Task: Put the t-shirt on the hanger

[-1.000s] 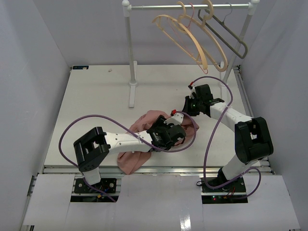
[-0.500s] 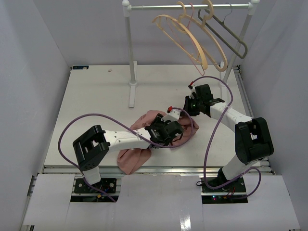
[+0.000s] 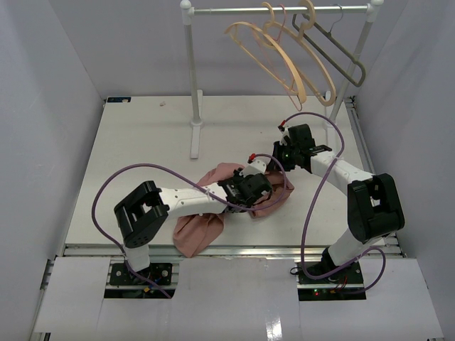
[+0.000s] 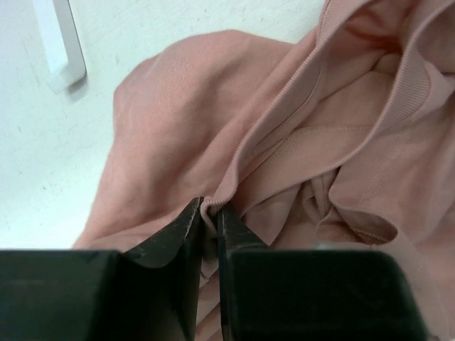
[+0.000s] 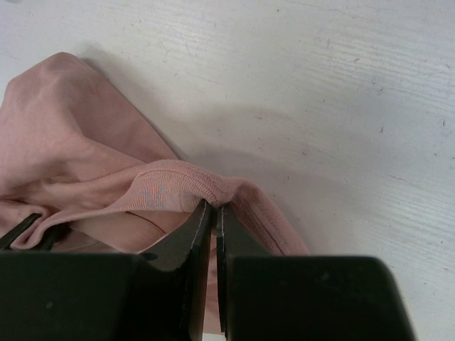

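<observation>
T-shirt: dusty pink, crumpled in a heap on the white worktop. It lies about midway across, its near lobe close to the front edge. Both arms reach into it.

Left tool: the fingers are pressed nearly together, with the ribbed collar edge pinched between their tips. The wrist view shows the rib band running up and away from the tips across loose folds. A second ago this tool sat slightly nearer and its jaws stood wider. It has since moved toward the far side, closer to the right tool, and closed on the fabric. The left elbow has swung a little to the right.

Right tool: clamped on another stretch of ribbed edge at the far-right side of the heap, with bare worktop beyond it. This arm's pose is unchanged from the earlier frames.

Cloth: the heap's right-hand lobe is drawn in tighter than it was a second ago.

Far side: the hanger, pale beige wood, hangs from the rail of a white rack, well apart from the t-shirt. A thin pink wire hanger and a grey angular one hang beside it, none moved.
</observation>
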You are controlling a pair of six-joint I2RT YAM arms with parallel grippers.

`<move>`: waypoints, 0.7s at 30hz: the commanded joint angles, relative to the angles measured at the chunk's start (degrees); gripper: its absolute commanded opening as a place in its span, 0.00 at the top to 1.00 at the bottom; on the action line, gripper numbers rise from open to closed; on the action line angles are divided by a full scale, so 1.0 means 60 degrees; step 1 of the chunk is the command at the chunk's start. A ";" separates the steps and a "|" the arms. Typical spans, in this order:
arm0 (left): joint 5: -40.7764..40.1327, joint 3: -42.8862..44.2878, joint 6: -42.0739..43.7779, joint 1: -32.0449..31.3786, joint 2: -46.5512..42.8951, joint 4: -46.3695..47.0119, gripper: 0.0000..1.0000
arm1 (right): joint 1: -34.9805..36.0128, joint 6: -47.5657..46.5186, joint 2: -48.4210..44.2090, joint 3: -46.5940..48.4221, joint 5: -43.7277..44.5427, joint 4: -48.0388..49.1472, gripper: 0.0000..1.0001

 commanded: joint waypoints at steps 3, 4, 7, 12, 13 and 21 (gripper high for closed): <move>-0.0465 0.0629 -0.0833 0.0102 0.0038 -0.1194 0.99 | -0.0039 -0.0102 -0.0524 -0.0132 -0.0110 0.0364 0.92; -0.0530 0.0636 -0.0977 0.0116 -0.0105 -0.1293 1.00 | -0.0039 -0.0083 -0.0547 -0.0136 -0.0107 0.0355 0.92; -0.0875 0.0670 -0.1450 0.0262 -0.0646 -0.1811 1.00 | 0.0040 -0.0039 -0.0882 -0.0139 0.0327 0.0010 0.92; -0.0768 0.0587 -0.2020 0.0400 -0.2042 -0.2232 1.00 | 0.0369 0.0247 -0.2679 -0.0748 0.1069 -0.0478 0.92; -0.0640 0.0562 -0.2030 0.0399 -0.2308 -0.2242 1.00 | 0.0501 0.0298 -0.3085 -0.0833 0.1296 -0.0577 0.92; 0.0474 0.0255 -0.2316 0.0096 -0.4263 -0.2670 1.00 | 0.2773 0.1034 -0.6124 -0.0778 0.3761 -0.2062 0.92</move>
